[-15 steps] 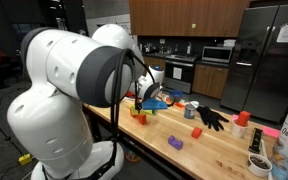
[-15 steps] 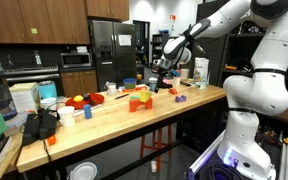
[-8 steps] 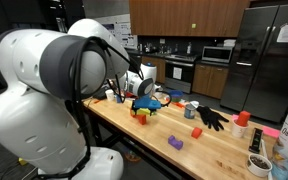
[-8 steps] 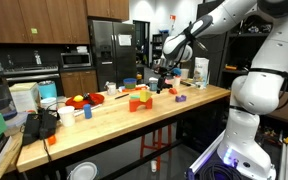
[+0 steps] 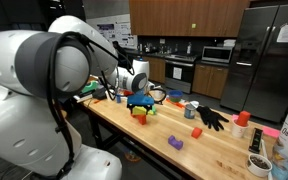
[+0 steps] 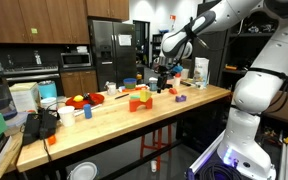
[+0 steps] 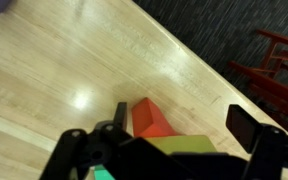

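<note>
In the wrist view my gripper (image 7: 182, 122) is open, its dark fingers (image 7: 246, 125) wide apart over the wooden table (image 7: 74, 70). A red block (image 7: 152, 118) and a yellow block (image 7: 180, 147) against it lie between the fingers, touched by neither. In an exterior view the gripper (image 5: 140, 98) hangs just above a small cluster of red, green and yellow blocks (image 5: 139, 113) near the table's far end. It also shows in an exterior view (image 6: 162, 72) above the table. Whether the block cluster shows there I cannot tell.
On the table lie a purple block (image 5: 175, 143), a red block (image 5: 196, 132), a black glove (image 5: 210, 118), a cup (image 5: 191, 110) and a white cup with a red thing in it. An orange stack (image 6: 137, 100) and a blue block (image 6: 180, 97) are near the gripper. The table edge (image 7: 199, 60) runs close by.
The gripper has turned a little and shifted slightly over the block cluster. It has stayed open.
</note>
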{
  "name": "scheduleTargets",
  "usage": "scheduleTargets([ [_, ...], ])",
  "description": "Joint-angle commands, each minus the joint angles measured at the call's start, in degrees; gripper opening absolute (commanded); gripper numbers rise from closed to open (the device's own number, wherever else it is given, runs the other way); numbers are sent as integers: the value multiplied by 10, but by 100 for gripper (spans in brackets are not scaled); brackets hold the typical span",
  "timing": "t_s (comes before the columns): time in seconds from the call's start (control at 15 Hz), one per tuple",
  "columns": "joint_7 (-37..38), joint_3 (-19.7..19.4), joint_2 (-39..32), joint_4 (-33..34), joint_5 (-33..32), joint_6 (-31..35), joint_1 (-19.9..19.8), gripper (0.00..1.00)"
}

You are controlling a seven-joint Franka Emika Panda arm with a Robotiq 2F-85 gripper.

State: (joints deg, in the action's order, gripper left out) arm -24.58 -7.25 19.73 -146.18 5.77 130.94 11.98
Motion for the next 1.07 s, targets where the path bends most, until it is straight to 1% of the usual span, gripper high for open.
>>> scheduleTargets([
  [0.0, 15, 41, 40, -16, -25, 0, -23, 100],
  [0.27, -2, 75, 79, -26, -76, -1, -17, 100],
  [0.47, -3, 99, 112, -31, -115, -17, -7, 100],
  [0.6, -6, 110, 133, -38, -127, -16, 4, 100],
  [0.8, -29, 111, 158, -52, -123, -2, 30, 100],
  [1.0, -74, 98, 175, -70, -115, 26, 62, 100],
])
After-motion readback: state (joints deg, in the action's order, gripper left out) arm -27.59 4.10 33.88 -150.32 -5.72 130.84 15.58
